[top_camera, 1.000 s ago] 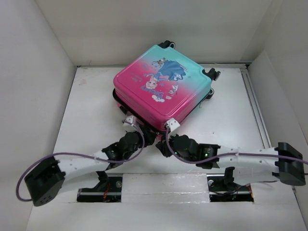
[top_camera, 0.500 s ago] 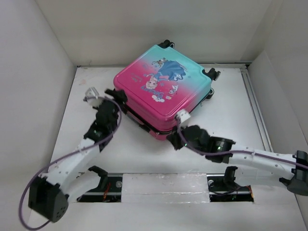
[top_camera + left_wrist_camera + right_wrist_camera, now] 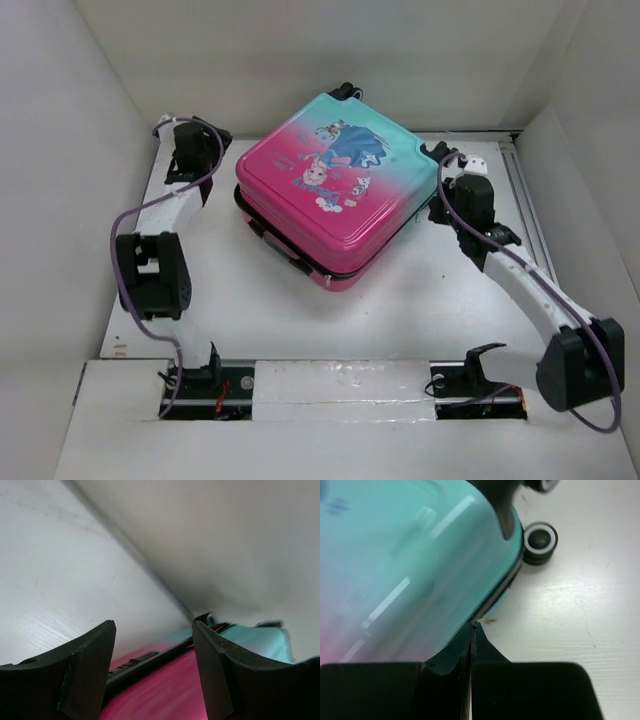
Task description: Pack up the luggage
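The luggage (image 3: 335, 190) lies flat and closed in the middle of the table, pink-to-teal shell with the cartoon print facing up. My left gripper (image 3: 200, 160) is open and empty at the suitcase's far left corner. In the left wrist view (image 3: 152, 630) the pink shell and black zipper seam (image 3: 145, 662) show between its fingers. My right gripper (image 3: 447, 200) is shut beside the right corner. In the right wrist view (image 3: 472, 628) its tips touch the seam under the teal shell (image 3: 405, 565), near a black wheel (image 3: 538, 542). A small tan scrap (image 3: 490, 621) lies at the tips.
White walls enclose the table on the left (image 3: 60, 200), back (image 3: 320, 60) and right (image 3: 600, 180). A rail (image 3: 525, 210) runs along the table's right side. Black wheels (image 3: 441, 154) stick out at the suitcase's far right.
Both arms have swung away from the suitcase's near corner. The left went along its left side to the far left corner, the right along its right side to the wheel corner. The suitcase stayed put.
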`<act>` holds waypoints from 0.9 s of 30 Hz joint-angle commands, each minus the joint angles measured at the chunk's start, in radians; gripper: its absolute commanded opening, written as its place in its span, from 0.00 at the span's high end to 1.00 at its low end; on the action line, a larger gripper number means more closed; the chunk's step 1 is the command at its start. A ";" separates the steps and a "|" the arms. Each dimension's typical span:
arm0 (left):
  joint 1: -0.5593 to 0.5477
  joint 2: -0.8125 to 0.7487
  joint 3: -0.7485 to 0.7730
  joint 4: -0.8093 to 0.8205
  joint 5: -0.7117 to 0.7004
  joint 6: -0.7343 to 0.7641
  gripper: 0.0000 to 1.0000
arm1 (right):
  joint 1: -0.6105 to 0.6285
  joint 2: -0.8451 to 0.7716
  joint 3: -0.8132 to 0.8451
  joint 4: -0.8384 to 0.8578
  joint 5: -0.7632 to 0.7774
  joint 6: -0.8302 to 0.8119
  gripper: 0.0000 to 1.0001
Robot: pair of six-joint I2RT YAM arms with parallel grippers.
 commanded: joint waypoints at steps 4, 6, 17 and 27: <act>-0.004 0.143 0.066 -0.089 0.188 0.065 0.42 | -0.140 0.194 0.049 0.121 -0.212 -0.005 1.00; -0.016 0.143 0.007 -0.044 0.202 0.042 0.42 | -0.140 0.277 0.082 0.133 -0.256 -0.018 1.00; -0.148 -0.342 -0.687 0.260 0.104 -0.050 0.47 | -0.036 0.605 0.474 0.112 -0.541 -0.084 1.00; -0.200 -0.717 -0.949 0.164 0.128 -0.021 0.52 | -0.111 0.617 0.630 0.032 -0.597 -0.075 0.94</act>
